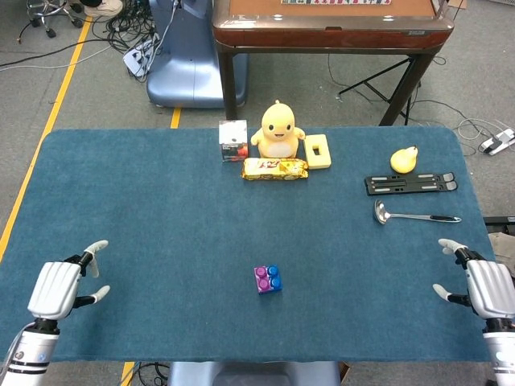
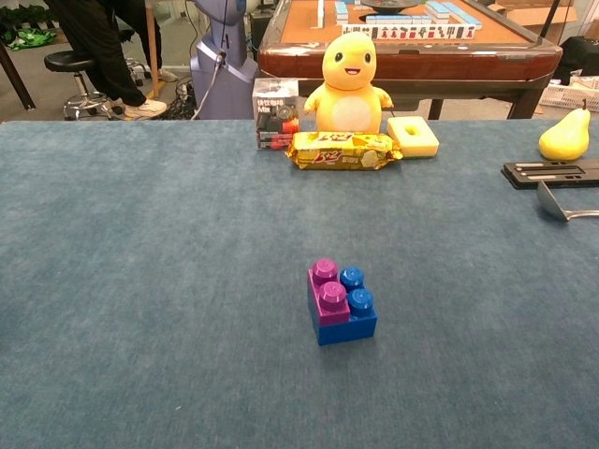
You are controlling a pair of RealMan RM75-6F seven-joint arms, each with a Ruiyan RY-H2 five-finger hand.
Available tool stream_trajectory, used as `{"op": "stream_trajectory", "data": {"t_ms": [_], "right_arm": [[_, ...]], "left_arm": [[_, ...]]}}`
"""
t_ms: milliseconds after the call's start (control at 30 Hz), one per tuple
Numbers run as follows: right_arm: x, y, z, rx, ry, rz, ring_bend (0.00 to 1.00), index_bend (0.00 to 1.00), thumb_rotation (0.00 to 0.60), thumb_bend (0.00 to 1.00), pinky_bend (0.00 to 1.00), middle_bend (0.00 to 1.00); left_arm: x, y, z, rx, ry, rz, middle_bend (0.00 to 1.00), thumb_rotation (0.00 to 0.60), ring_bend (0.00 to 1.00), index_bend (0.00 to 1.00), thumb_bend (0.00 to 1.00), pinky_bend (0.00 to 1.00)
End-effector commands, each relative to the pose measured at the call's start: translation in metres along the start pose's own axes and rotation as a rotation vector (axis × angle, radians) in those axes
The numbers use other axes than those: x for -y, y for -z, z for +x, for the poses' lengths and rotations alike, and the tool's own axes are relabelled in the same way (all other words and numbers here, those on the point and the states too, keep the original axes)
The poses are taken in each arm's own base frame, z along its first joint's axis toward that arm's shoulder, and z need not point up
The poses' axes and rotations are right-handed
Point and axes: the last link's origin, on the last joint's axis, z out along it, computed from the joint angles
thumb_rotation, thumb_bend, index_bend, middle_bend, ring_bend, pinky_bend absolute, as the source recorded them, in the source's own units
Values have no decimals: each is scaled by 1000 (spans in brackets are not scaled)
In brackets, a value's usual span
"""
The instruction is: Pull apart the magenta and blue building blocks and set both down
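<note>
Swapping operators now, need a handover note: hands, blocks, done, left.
Left hand: open, holds nothing, near the front left edge of the blue cloth-covered table.
Right hand: open, holds nothing, at the front right edge.
Magenta plastic building block and blue plastic building block: joined, on the table at centre front, neither hand touching them.
Done: nothing.
Left: grasp the pair, pull the blocks apart, set both down.

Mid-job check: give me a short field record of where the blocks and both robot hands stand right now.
blocks: magenta block and blue block joined, resting on the blue table cloth
left robot hand: open, holds nothing, near the table's front left edge, apart from the blocks
right robot hand: open, holds nothing, at the front right edge
far side: yellow toy, snack pack, pear, ladle
task step: separation not begun
</note>
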Motion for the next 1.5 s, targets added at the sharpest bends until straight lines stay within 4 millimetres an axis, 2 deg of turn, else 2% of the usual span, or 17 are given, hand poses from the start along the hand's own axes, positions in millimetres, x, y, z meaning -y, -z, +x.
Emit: {"op": "stream_trajectory", "data": {"t_ms": [33,133,233,367,467,733,900,1133,1500], "right_arm": [[0,-1,1,-4,2,2,394,244,600,0,647,335],[1,-2,3,-6,4,3,394,244,600,0,647,335],[1,-3,5,-6,7,5,394,244,600,0,647,335],[0,-3,6,-8,7,4,394,244,600,0,647,335],[-1,-3,5,-6,7,-1,394,244,600,0,647,335],[-5,-2,7,-4,12,-9,394,244,600,0,647,336],[-5,-2,11,-9,18,-7,394,244,600,0,647,335],[-3,-3,12,-7,20,-2,394,244,600,0,647,336],[-2,-7,10,0,22,4,394,244,600,0,647,335]], "left_arm": [[-12,-8,3,-7,37,-46,731,600,715,246,132,909],[-29,-19,8,-17,71,-112,826,600,788,230,132,966],[-44,-28,12,-18,68,-178,879,600,824,204,133,990],[-69,-43,13,-4,57,-283,898,600,837,158,149,997],[-89,-51,11,7,62,-358,909,600,843,138,200,998],[-146,-65,9,15,57,-543,952,600,884,137,210,1000],[-172,-70,7,13,43,-622,976,600,909,151,246,1000],[-196,-74,-10,83,-14,-694,1000,600,935,171,296,1000],[-220,-90,-35,114,-130,-747,1000,600,958,192,303,1000]]}}
